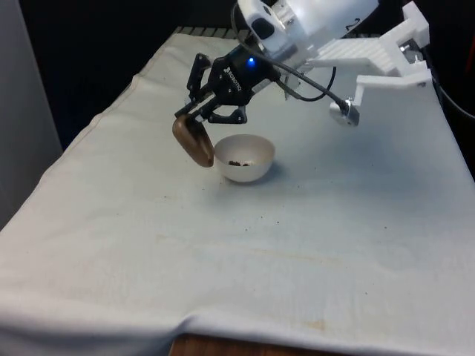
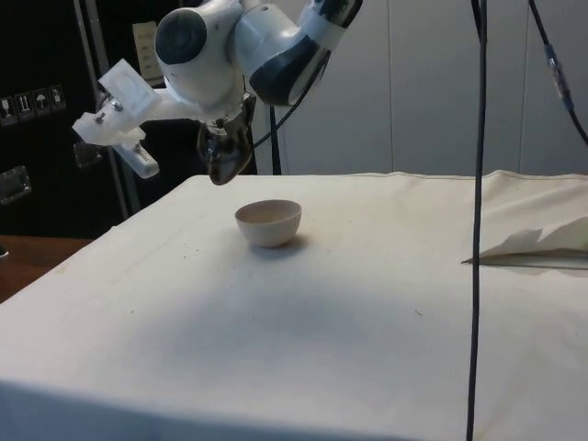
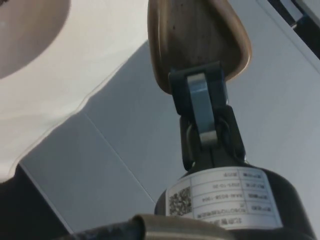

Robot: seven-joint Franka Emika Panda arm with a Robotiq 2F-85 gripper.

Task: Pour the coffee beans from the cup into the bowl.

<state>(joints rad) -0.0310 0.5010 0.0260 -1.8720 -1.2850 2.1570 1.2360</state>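
The white arm (image 1: pixel 319 30) reaches in from the front view's right, its forearm angled down toward the table centre. The wrist is rolled so that the black gripper (image 1: pixel 194 119) points down and toward the front view's left, held clear above the table (no contact with the cloth). The fingers (image 3: pixel 202 107) are closed on the rim of a brown cup (image 1: pixel 194 141), which hangs tipped over. In the side view the gripper (image 2: pixel 228 138) sits directly beneath the rounded wrist joint.
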